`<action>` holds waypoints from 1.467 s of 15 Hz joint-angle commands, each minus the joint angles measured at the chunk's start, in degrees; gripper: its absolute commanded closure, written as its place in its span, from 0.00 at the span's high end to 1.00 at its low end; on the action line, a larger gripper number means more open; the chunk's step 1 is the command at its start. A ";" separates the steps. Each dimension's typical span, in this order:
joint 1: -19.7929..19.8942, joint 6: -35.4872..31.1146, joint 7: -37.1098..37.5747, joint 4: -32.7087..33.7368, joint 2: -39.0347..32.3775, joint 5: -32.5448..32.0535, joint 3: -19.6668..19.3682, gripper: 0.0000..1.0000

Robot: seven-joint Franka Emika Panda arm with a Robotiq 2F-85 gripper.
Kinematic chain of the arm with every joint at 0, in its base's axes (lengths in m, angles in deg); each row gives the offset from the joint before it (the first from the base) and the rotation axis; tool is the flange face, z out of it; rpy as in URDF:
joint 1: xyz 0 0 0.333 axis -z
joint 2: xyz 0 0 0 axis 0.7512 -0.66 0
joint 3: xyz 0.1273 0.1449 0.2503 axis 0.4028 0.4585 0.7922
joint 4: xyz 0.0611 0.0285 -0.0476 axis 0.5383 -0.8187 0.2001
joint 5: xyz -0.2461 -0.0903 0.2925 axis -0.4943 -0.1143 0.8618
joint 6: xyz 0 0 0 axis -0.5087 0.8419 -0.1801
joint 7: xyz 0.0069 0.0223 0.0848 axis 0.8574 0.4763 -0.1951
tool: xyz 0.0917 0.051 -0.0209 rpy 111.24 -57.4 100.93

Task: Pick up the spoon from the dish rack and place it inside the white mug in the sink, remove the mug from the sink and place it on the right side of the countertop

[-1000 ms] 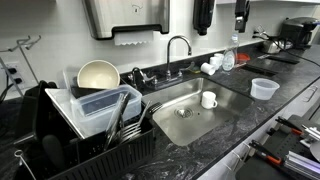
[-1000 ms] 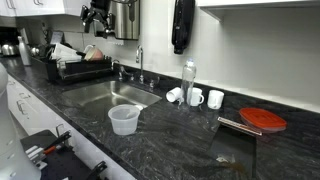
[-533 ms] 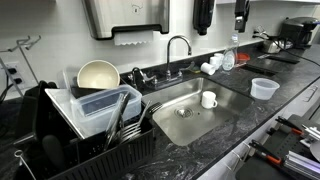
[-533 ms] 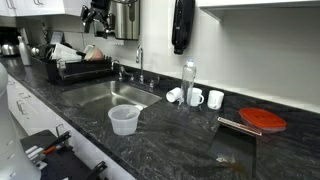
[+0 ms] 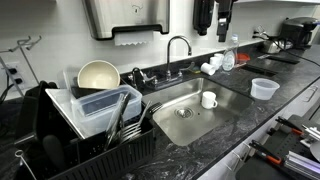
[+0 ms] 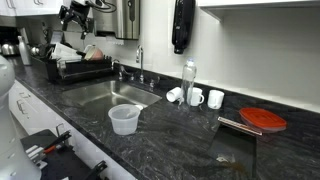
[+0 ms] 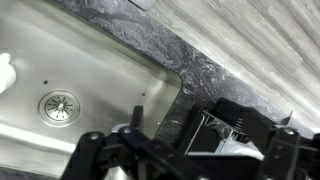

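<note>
The claw point(image 7: 188, 160) hangs high over the sink point(image 5: 165, 100), jaws spread wide and nothing between them, with the drain plain to see below it in the wrist view. The white mug point(image 5: 209, 99) stands upright in the basin, near the drain. The dish rack point(image 5: 100, 152) sits on the countertop point(image 5: 275, 108) beside the sink, a cream bowl point(image 5: 98, 75) propped in it.
</note>
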 commanded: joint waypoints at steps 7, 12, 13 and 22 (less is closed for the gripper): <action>-2.43 -6.12 -2.34 2.54 -8.39 -0.01 4.07 1.00; -2.38 -6.09 -2.64 2.80 -8.18 -0.01 3.92 1.00; -2.37 -6.09 -2.65 2.80 -8.19 -0.01 3.92 1.00; -4.92 -23.79 6.52 1.41 -13.28 6.64 8.09 1.00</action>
